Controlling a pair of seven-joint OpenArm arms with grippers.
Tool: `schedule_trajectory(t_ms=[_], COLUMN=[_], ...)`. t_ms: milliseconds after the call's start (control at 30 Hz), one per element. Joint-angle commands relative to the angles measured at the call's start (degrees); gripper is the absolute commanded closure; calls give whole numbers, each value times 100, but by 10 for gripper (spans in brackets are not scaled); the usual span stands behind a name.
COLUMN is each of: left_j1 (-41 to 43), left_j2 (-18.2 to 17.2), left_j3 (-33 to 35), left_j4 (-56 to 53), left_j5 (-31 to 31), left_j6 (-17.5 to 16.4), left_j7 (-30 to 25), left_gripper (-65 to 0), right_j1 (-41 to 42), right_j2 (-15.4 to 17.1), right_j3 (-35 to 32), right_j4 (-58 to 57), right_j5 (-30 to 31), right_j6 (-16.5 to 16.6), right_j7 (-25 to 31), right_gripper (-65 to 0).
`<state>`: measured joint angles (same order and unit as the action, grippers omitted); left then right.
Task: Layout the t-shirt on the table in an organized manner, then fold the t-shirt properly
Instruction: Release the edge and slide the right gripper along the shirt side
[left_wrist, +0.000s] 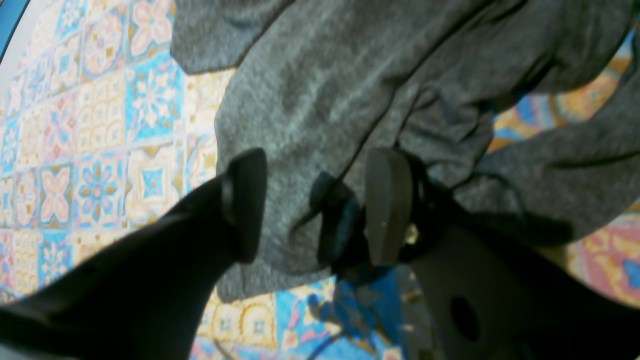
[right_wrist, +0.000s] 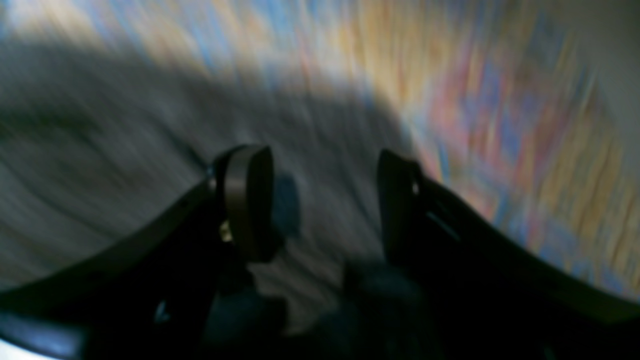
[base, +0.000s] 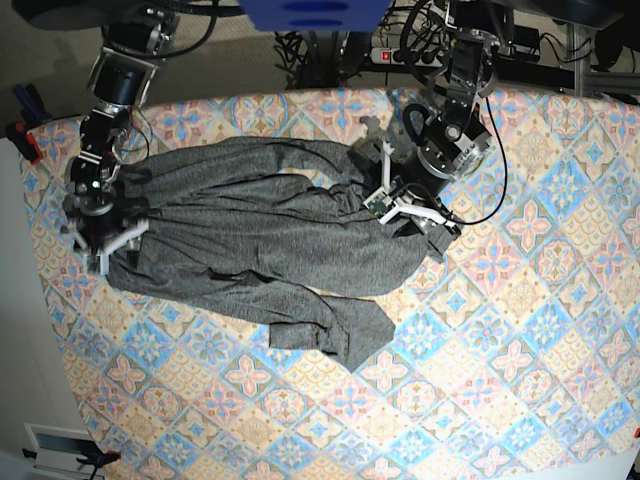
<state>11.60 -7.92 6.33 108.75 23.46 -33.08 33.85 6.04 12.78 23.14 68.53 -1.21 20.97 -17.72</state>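
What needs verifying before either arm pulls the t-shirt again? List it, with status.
1. Left gripper jaws apart, grey fabric between them, not pinched: ok.
2. Right gripper jaws apart over grey cloth: ok; what exactly lies under it: cannot tell, the wrist view is blurred.
3. T-shirt lying flat: not ok, bunched and wrinkled, with folds near the left gripper.
4. T-shirt fully on the table: ok.
5. Sleeves and hem told apart: cannot tell.
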Motion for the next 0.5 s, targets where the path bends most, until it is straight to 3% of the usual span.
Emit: schedule_trajectory(t_ms=[0, 467], left_j1=[-47, -47], left_j2=[6, 23], left_j3=[-13, 5], left_j4=[92, 83], left_j5=[-47, -47], left_j6=[33, 33], left_j7=[-110, -110], left_gripper=[-315, -315], right_j1=[367, 657], right_j2=[116, 125], right_j3=[-94, -850], right_j4=[140, -1038], right_j5=[126, 117], right_j6=[0, 0], right_j7=[378, 888], right_gripper=[-323, -323])
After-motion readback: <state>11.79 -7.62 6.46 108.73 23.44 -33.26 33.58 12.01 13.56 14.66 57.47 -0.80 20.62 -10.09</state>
